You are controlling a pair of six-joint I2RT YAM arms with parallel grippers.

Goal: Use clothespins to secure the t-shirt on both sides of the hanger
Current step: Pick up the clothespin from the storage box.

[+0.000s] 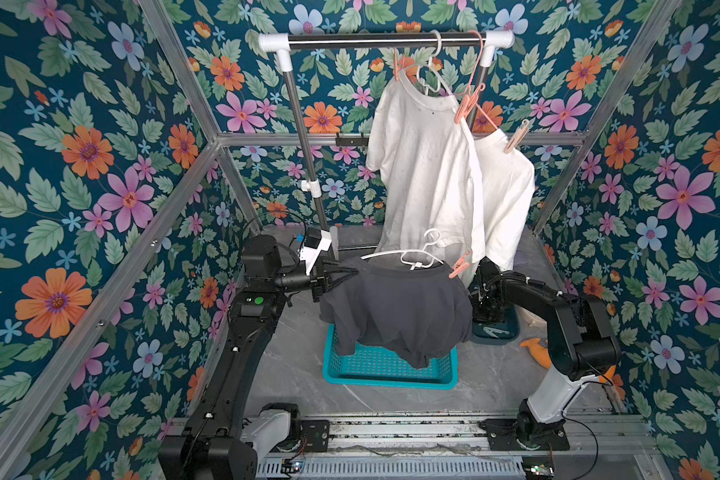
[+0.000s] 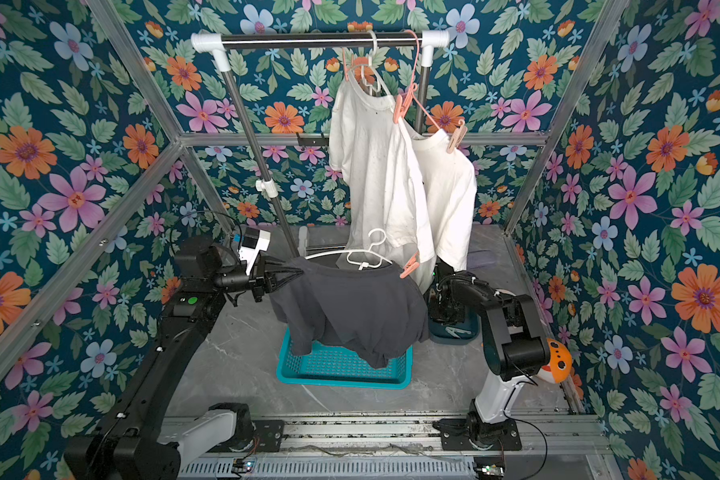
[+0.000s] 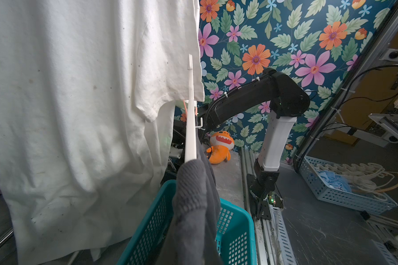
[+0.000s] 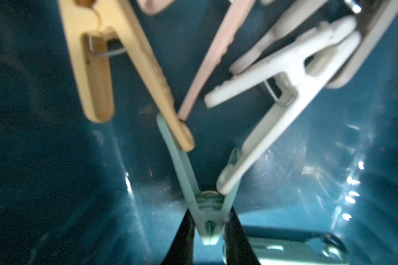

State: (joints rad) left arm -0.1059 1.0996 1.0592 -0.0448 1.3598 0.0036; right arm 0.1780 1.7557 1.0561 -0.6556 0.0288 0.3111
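While the grey t-shirt (image 1: 395, 307) is draping over the teal basket (image 1: 387, 370), the left gripper (image 1: 352, 272) is clamping its shoulder on the left arm's side, over the end of the white hanger (image 1: 416, 253). A pink clothespin (image 1: 459, 266) is sitting on the opposite shoulder. Just behind, the right gripper (image 4: 209, 215) is reaching down into the dark bin (image 4: 55, 160), pinching a pale green clothespin (image 4: 182, 165) from both sides. A beige clothespin (image 4: 133, 68) and a white clothespin (image 4: 285, 80) are lying against it. Farthest back, white shirts (image 1: 425, 166) are hanging pegged on the rail (image 1: 383, 39).

Grey t-shirt (image 1: 395, 307), mint clothespin (image 4: 207, 213) (walls (image 1: 80, 166) floral).
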